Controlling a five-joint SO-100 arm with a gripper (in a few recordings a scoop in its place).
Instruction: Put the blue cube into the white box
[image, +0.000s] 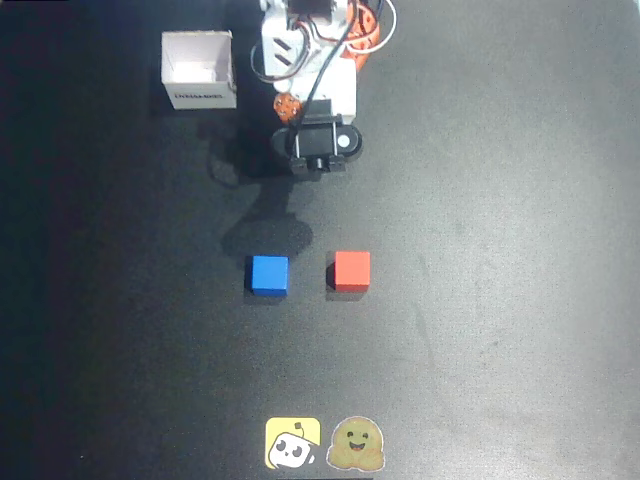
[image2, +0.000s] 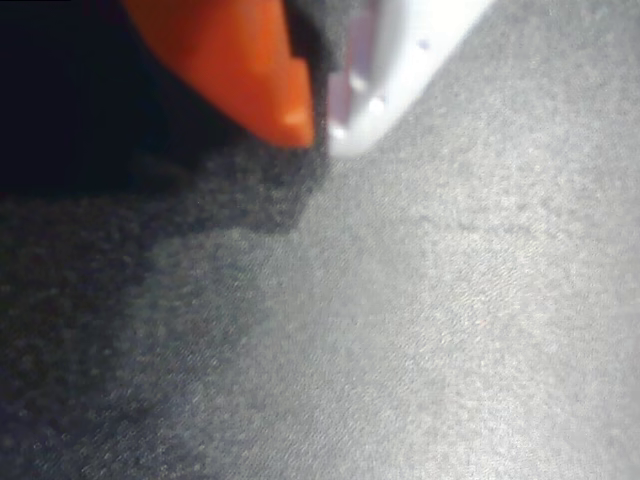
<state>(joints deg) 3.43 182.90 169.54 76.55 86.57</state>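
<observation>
Orange-and-white gripper (image2: 322, 125) shows tips together, holding nothing.

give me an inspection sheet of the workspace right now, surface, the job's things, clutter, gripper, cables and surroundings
Surface: dark matte table, bare around the cubes.
Job's things: blue cube flat on the table, untouched; white box upright, open top, at upper left in the overhead view, nothing seen inside.
Clutter: red cube to the right of the blue one, a gap between them; two stickers at the bottom edge.
Gripper: gripper shows orange and white fingers tip to tip, nothing between them, above bare table.
Cables: black and white wires run along the arm.
Surroundings: nothing seen.
</observation>
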